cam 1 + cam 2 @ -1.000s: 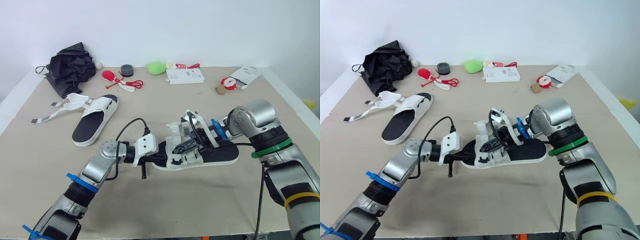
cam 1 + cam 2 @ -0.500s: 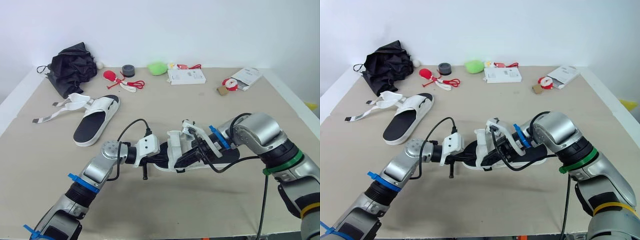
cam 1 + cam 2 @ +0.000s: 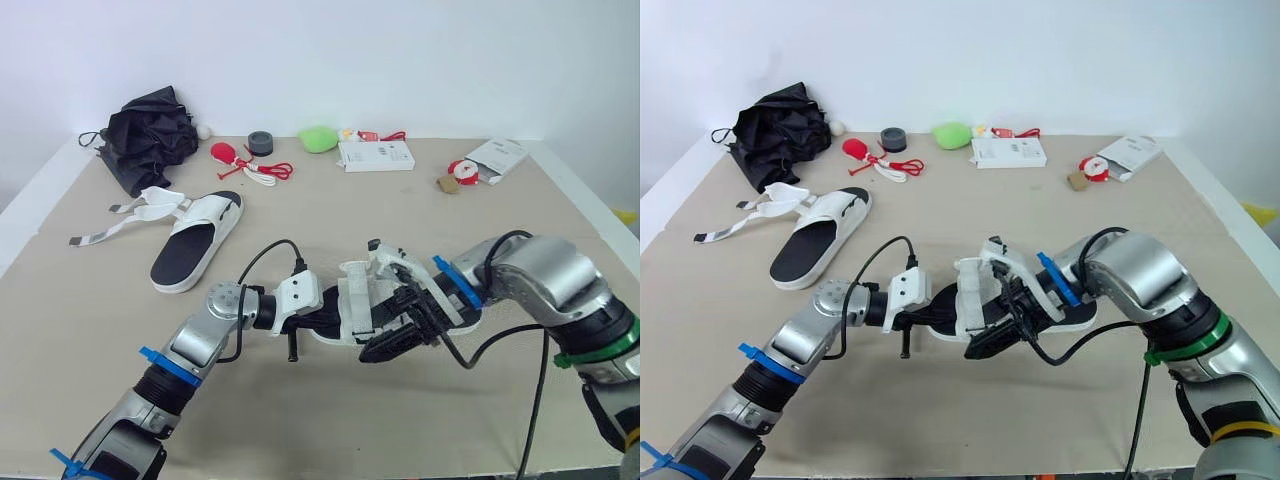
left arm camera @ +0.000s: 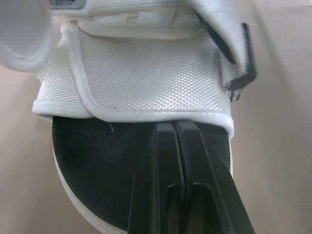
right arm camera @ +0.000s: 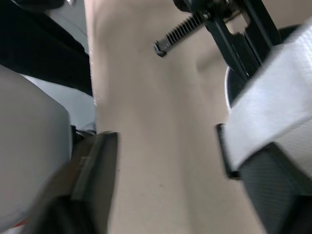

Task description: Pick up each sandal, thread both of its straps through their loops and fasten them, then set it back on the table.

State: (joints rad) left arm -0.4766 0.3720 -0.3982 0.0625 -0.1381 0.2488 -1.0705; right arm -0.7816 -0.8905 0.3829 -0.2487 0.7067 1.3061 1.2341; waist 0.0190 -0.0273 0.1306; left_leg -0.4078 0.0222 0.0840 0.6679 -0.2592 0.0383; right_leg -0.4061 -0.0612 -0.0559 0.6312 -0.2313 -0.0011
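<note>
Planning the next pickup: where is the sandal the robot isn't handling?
In the head views, the free sandal lies on the left side of the table, straps unfastened, just in front of the black umbrella.

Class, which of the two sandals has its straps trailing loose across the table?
The sandal nearest the black umbrella; the near sandal has its straps gathered over its sole.

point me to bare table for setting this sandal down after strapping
Widest bare stretch: mid-table, between the white box behind and the sandal at the arms. Right side before the white packet is bare too. Crowded: the back row from black umbrella to box, and round the second sandal.
</note>
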